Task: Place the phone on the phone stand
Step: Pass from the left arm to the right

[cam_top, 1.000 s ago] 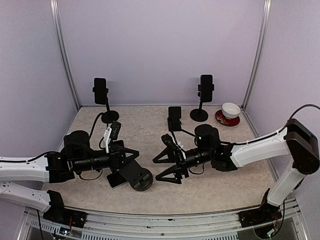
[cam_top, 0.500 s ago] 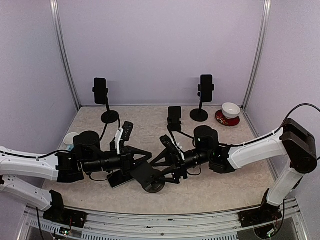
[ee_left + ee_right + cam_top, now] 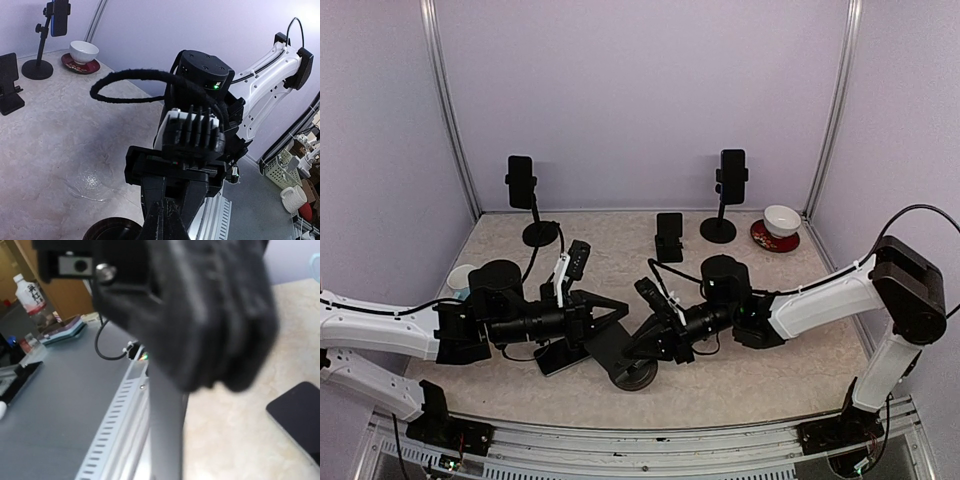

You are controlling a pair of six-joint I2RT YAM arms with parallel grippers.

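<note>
The phone stand, black with a round base [image 3: 634,375] and a flat plate [image 3: 608,345], hangs tilted low over the table between both arms. My left gripper [image 3: 618,318] is shut on it; the left wrist view shows the fingers [image 3: 170,220] pressed together beside the base [image 3: 107,231]. From the right, my right gripper [image 3: 648,345] is closing on the same stand. The right wrist view is blurred, with a grey bar [image 3: 167,430] running up the middle. The phone [image 3: 555,358] lies flat on the table under the left arm, and its dark corner [image 3: 298,412] shows in the right wrist view.
Two tall stands holding phones stand at the back left [image 3: 521,180] and back right [image 3: 732,172]. A small black stand [image 3: 669,236] sits between them. A white bowl on a red saucer [image 3: 781,220] is at the back right, and a cup [image 3: 460,280] at the left.
The left arm carried the stand rightward to the middle. The right gripper, wide open a second ago, moved in and is closing on the stand.
</note>
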